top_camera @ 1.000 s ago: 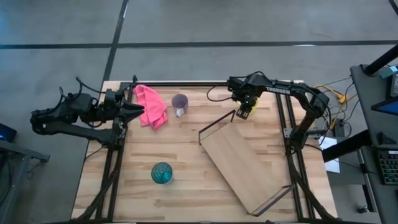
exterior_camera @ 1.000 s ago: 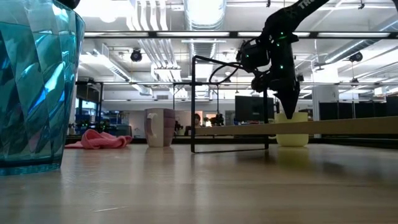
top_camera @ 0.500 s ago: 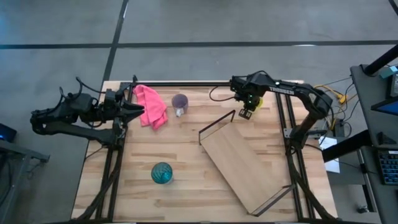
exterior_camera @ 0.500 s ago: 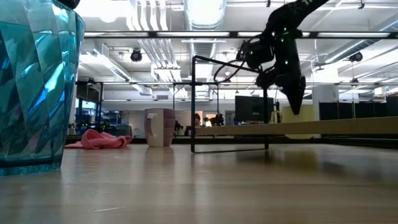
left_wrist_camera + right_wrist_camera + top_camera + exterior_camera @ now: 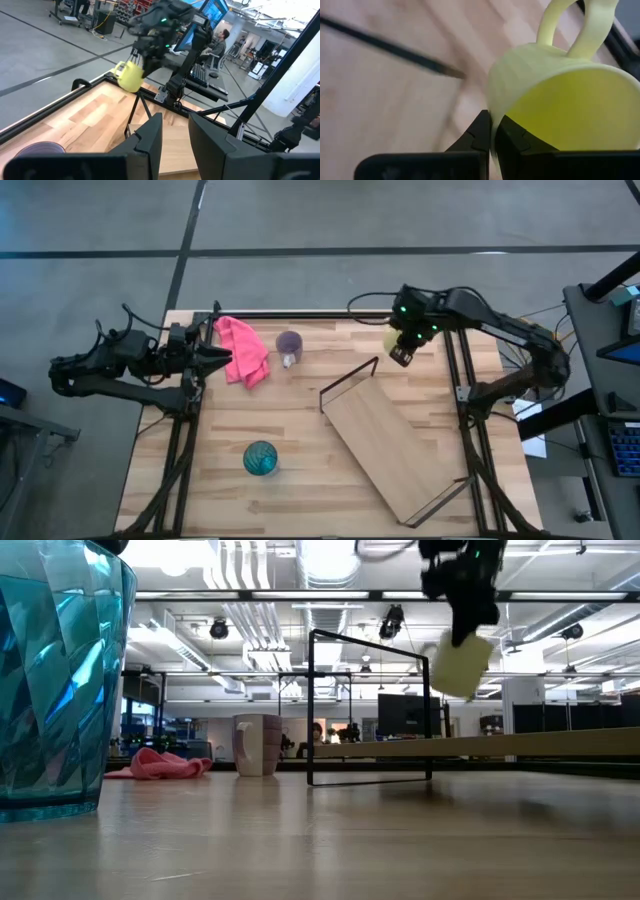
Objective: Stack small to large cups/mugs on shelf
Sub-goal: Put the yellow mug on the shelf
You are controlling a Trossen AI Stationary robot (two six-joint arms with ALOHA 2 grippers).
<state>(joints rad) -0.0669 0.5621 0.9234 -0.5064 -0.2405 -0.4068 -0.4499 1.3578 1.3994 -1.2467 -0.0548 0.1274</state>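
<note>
My right gripper (image 5: 401, 354) is shut on the yellow mug (image 5: 391, 338) high above the table's far right part, beyond the shelf's far bracket (image 5: 348, 380); the mug also shows in the low view (image 5: 462, 665). The shelf (image 5: 395, 448) lies slantwise on the table. The opaque purple mug (image 5: 289, 343) stands on its base at the far middle. The teal ribbed cup (image 5: 260, 458) stands near the front left. My left gripper (image 5: 218, 358) is open and empty at the table's left edge, beside the pink cloth (image 5: 244, 350). My right gripper holds the yellow mug by its rim wall (image 5: 492, 97), on the side away from the handle (image 5: 570, 25). One finger is inside the mug (image 5: 514, 136) and one outside (image 5: 479, 131). The fingers come from above, pointing down. The mug hangs tilted, clear of the table.
The pink cloth lies crumpled at the far left. Black frame rails run along the table's left, right and far edges. Bare tabletop lies between the teal cup and the shelf. People and desks show in the room beyond the table.
My right gripper has risen with the yellow mug and shifted a little toward the table's right edge. The mug, which stood on the table behind the shelf, is now lifted clear and tipped.
</note>
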